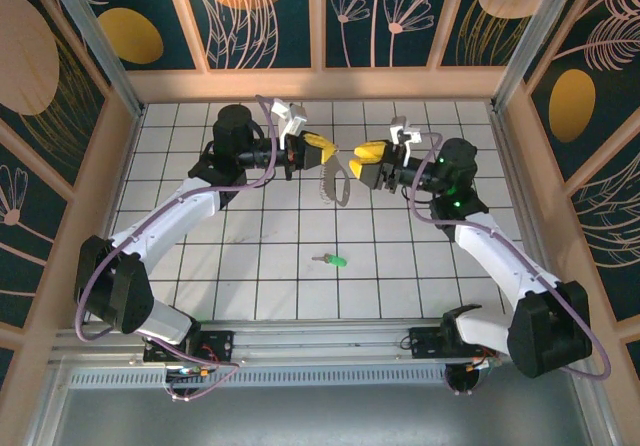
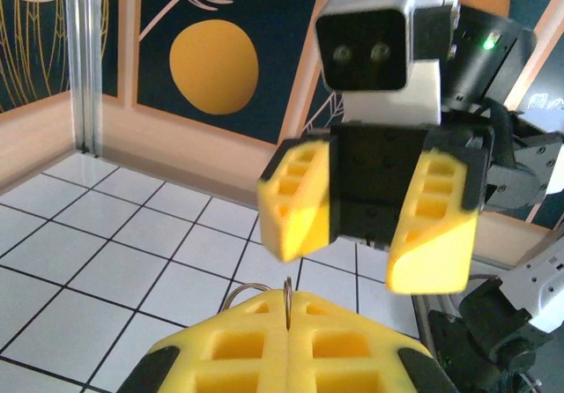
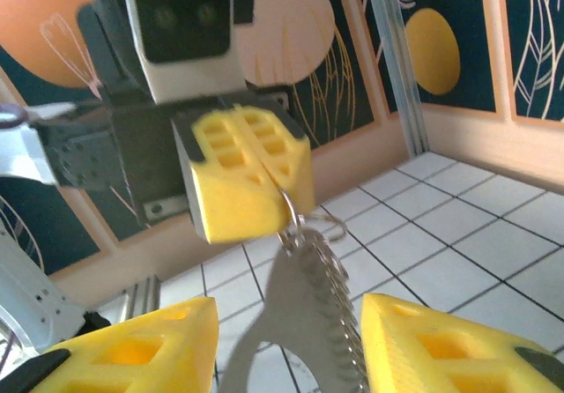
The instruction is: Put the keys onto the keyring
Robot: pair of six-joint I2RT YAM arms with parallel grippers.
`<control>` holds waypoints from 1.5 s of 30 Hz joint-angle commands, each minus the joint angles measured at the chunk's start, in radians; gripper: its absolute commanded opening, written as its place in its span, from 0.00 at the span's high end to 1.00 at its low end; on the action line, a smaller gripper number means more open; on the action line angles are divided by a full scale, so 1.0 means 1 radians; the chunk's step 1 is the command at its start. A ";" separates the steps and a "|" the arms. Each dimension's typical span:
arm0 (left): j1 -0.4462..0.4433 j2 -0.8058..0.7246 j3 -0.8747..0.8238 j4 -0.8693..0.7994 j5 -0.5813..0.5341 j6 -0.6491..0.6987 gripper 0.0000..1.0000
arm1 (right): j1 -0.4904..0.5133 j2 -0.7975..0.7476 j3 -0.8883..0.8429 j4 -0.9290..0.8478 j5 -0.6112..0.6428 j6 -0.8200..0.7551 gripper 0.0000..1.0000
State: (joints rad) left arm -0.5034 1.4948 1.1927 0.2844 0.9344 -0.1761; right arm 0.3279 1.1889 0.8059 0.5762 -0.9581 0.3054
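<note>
The keys, one small key with a green head (image 1: 334, 260), lie flat on the white tiles at mid-table, below both grippers. My left gripper (image 1: 325, 149) is shut on the keyring (image 1: 333, 184), which hangs from its yellow tips above the table. In the left wrist view the thin ring (image 2: 288, 287) sticks up out of the closed left gripper (image 2: 288, 309). My right gripper (image 1: 362, 156) faces it, open. In the right wrist view the keyring's grey metal pieces (image 3: 308, 314) dangle between the spread fingers of the right gripper (image 3: 291, 353), and I see no contact.
Wooden walls with painted panels (image 1: 320, 81) enclose the tiled table (image 1: 250, 286). A metal rail (image 1: 320, 341) runs along the near edge by the arm bases. The two grippers meet above the far middle, a few tiles beyond the key.
</note>
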 commanded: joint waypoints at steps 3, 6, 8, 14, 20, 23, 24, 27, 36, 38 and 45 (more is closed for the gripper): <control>-0.001 -0.030 0.045 -0.047 0.032 0.066 1.00 | -0.004 0.022 0.013 0.125 -0.013 0.093 0.53; -0.002 -0.028 0.053 -0.066 0.037 0.080 1.00 | -0.003 0.063 0.042 0.151 -0.041 0.117 0.53; -0.001 -0.024 0.060 -0.087 0.043 0.091 1.00 | 0.002 0.090 0.064 0.154 -0.055 0.120 0.54; -0.001 -0.009 0.077 -0.117 0.055 0.103 1.00 | 0.016 0.137 0.102 0.150 -0.093 0.114 0.58; -0.003 0.017 0.097 -0.126 0.072 0.104 1.00 | 0.034 0.167 0.129 0.119 -0.109 0.086 0.60; -0.004 0.028 0.105 -0.128 0.074 0.103 1.00 | 0.035 0.181 0.143 0.105 -0.116 0.076 0.66; -0.004 0.032 0.108 -0.128 0.075 0.104 1.00 | 0.034 0.185 0.147 0.102 -0.117 0.073 0.69; -0.006 0.042 0.114 -0.131 0.076 0.104 1.00 | 0.035 0.198 0.158 0.096 -0.123 0.067 0.74; -0.010 0.064 0.130 -0.142 0.080 0.110 1.00 | 0.036 0.226 0.187 0.078 -0.143 0.051 1.00; -0.011 0.065 0.132 -0.140 0.066 0.105 1.00 | 0.034 0.225 0.187 0.062 -0.137 0.033 1.00; -0.005 -0.052 0.018 0.063 -0.276 -0.082 0.36 | -0.032 0.222 0.144 0.204 -0.123 0.118 1.00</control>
State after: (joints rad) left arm -0.5110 1.5204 1.2522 0.2108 0.8066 -0.1619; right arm 0.3248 1.4078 0.9527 0.6575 -1.0744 0.3759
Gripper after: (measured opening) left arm 0.604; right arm 0.047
